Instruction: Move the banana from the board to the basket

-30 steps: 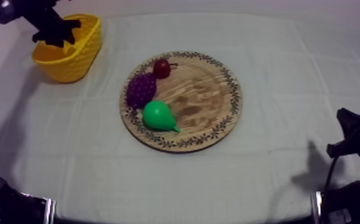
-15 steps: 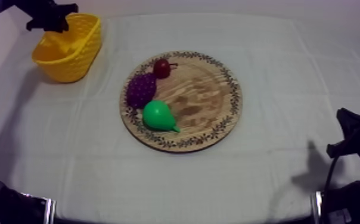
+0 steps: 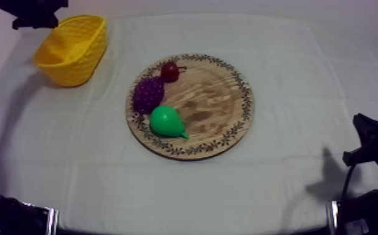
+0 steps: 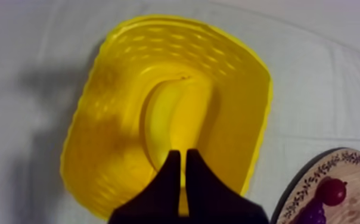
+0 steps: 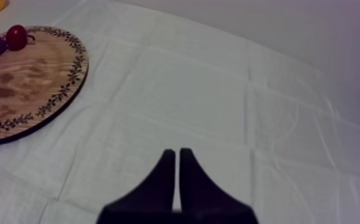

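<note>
The banana (image 4: pixel 173 116) lies inside the yellow basket (image 4: pixel 117 89), seen from above in the left wrist view. My left gripper (image 4: pixel 182 156) hangs beyond the basket's far left rim, fingers together as a narrow wedge with nothing in them. In the top view the basket (image 3: pixel 71 51) stands at the far left of the table, and the left gripper (image 3: pixel 36 15) is up beyond its far left rim. The round wooden board (image 3: pixel 213 103) sits mid-table. My right gripper (image 5: pixel 176 156) is shut over bare cloth to the right of the board (image 5: pixel 33 83).
On the board lie a bunch of purple grapes (image 3: pixel 148 94), a small red fruit (image 3: pixel 169 70) and a green pear (image 3: pixel 165 121), all on its left half. The right arm (image 3: pixel 372 147) rests at the table's lower right edge.
My left gripper has risen and drawn back to the left, from over the basket's rim to beyond it. The basket, board and right arm have not moved.
</note>
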You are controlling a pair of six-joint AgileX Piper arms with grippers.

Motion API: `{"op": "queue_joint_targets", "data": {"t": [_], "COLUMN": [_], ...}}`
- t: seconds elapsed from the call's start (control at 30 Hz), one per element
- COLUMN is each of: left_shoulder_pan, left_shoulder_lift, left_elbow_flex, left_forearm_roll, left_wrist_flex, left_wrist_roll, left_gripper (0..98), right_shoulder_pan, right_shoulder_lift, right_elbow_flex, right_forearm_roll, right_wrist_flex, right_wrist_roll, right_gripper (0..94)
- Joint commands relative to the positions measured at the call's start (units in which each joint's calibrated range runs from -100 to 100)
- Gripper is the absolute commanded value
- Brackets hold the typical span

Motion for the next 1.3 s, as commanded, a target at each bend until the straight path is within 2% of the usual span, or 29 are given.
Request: {"op": "queue_joint_targets", "data": {"t": [0.0,0.1,0.27,0.4,0.57,0.8,1.0,1.27], "left_shoulder_pan": [-0.08,-0.19,-0.09,-0.25,-0.58,-0.06,0.32,-0.27], "left_shoulder_lift": [-4.98,-11.07,-22.50,-32.55,-46.70,-70.32,-86.21,-101.60], "left_elbow_flex": [2.98,6.24,12.34,20.44,34.04,57.54,73.90,87.58], "left_forearm_roll": [0.71,1.64,2.13,3.71,5.85,6.15,6.35,6.05], "left_wrist_flex": [-1.51,-4.06,-9.25,-15.45,-22.99,-31.39,-34.07,-33.17], "left_wrist_roll": [-1.38,-3.45,-4.02,-5.62,-8.06,-8.78,-9.56,-9.52], "left_gripper": [0.6,0.3,0.2,0.2,0.2,0.2,0.2,0.2], "right_shoulder_pan": [-0.03,-0.05,-0.06,-0.11,-0.13,-0.13,-0.13,-0.13], "right_shoulder_lift": [0.02,0.02,0.02,0.02,-0.05,-0.07,-0.07,-0.07], "right_elbow_flex": [-0.03,-0.03,-0.03,-0.03,-0.03,-0.03,-0.03,-0.03], "right_forearm_roll": [0.00,0.00,0.00,0.00,0.00,0.00,0.00,0.00], "right_wrist_flex": [0.00,0.00,0.00,0.00,0.00,0.00,0.00,0.00], "right_wrist_roll": [0.00,0.00,0.00,0.00,-0.01,-0.01,0.00,0.00], "right_gripper": [0.4,0.4,0.4,0.4,0.4,0.4,0.4,0.4]}}
